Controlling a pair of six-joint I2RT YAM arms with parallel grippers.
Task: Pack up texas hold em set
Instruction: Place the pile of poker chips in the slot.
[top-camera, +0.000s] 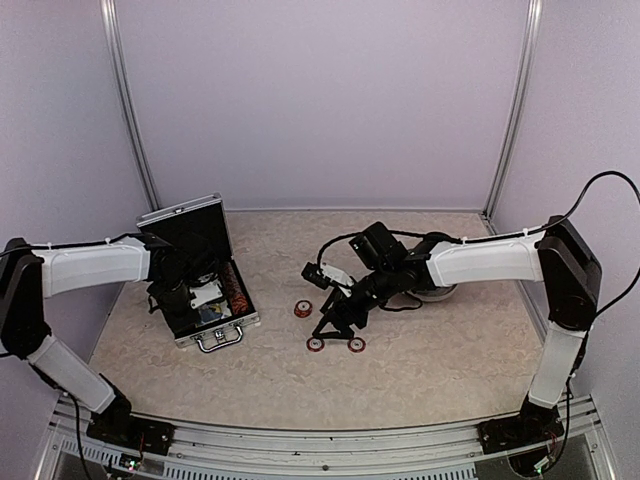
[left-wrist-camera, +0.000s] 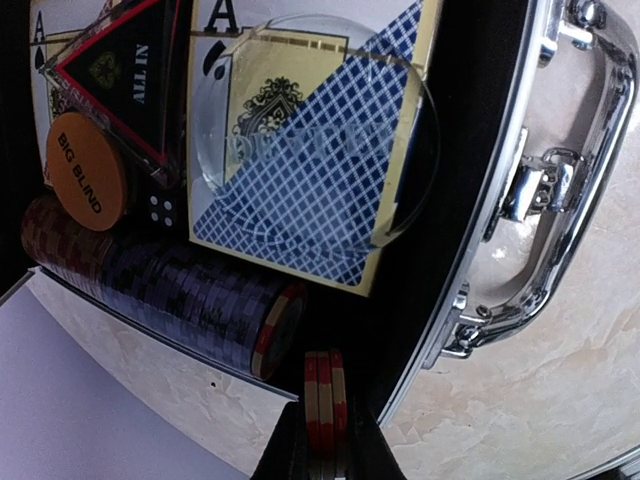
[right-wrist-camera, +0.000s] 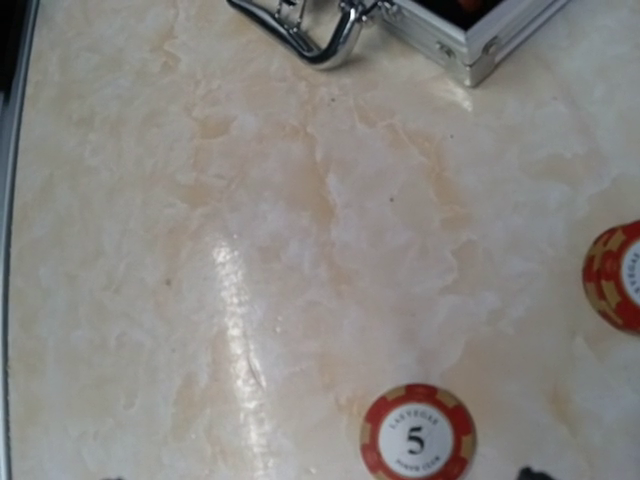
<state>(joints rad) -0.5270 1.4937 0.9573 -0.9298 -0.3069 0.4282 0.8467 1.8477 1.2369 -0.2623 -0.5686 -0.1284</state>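
Observation:
The silver briefcase lies open at the left, lid up. Inside, the left wrist view shows a row of poker chips, a blue-patterned card box under a clear disc, a black triangular marker, an orange disc and a dark die. My left gripper is shut on three red-and-white chips held on edge over the case's black lining. My right gripper hangs open over the table, with loose chips around it. One chip marked 5 lies just ahead of its fingers.
The case handle and front corner face the right gripper across bare marble tabletop. A pale round saucer sits partly hidden under the right arm. Walls close in the back and sides.

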